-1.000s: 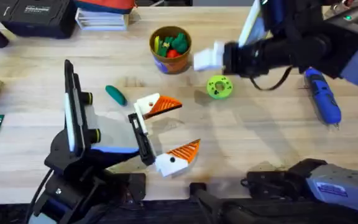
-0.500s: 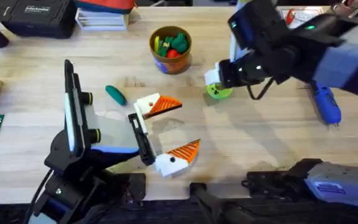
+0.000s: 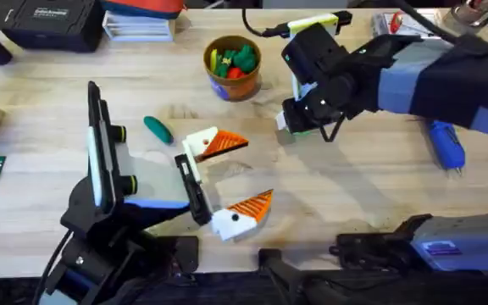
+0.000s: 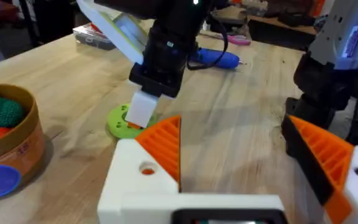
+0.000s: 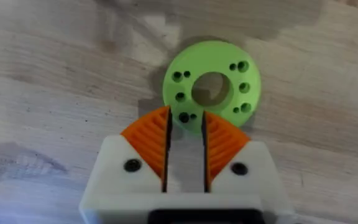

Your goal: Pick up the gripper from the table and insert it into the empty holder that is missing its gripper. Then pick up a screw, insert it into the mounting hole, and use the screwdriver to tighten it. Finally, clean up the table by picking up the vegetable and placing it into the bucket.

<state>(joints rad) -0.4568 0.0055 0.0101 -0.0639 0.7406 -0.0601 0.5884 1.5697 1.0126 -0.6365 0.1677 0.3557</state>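
The big dark right arm (image 3: 371, 76) covers most of the flat green plastic disc (image 3: 312, 130) with holes.

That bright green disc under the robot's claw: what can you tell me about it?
The green disc is a flat, round, plastic-looking ring with a large centre hole and small holes scattered round its face. It lies flat on the wooden table, near the bucket. The right gripper points down at its edge, fingers close together; whether they touch it is unclear.

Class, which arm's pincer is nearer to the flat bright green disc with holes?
Right. The right pincer hangs directly over the flat bright green disc's edge; the left pincer sits well away, toward the table's near side.
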